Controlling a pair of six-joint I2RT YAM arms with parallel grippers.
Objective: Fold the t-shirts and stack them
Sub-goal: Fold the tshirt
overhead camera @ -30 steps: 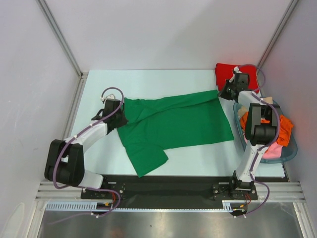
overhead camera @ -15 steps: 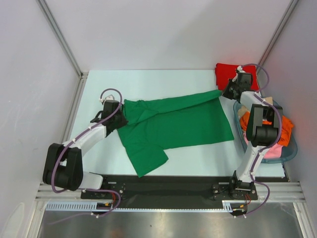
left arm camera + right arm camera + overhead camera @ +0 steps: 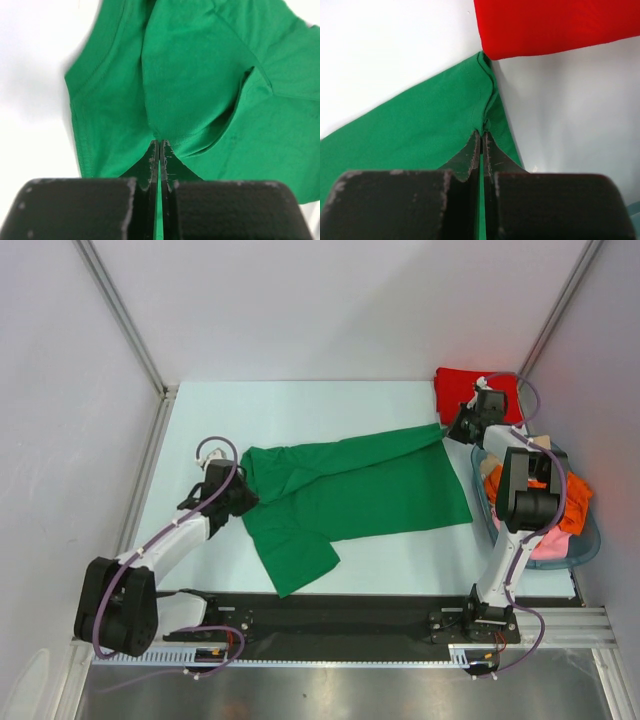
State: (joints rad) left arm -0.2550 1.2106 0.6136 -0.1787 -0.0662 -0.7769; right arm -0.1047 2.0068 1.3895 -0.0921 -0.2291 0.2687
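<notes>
The green shirt [image 3: 370,490] lies spread across the counter [image 3: 300,410], not yet folded. More garments fill the basket [image 3: 590,548] on the right. One red shirt [image 3: 458,388] looks folded, far corner. The left tool [image 3: 159,145] and the right tool [image 3: 481,135] each clench a green edge.

Stretched low from the near edge of the bench toward its left side with the left gripper [image 3: 159,142] and out to the far right corner with the right gripper [image 3: 481,134], both pinched tight on the green t-shirt [image 3: 370,485].
</notes>
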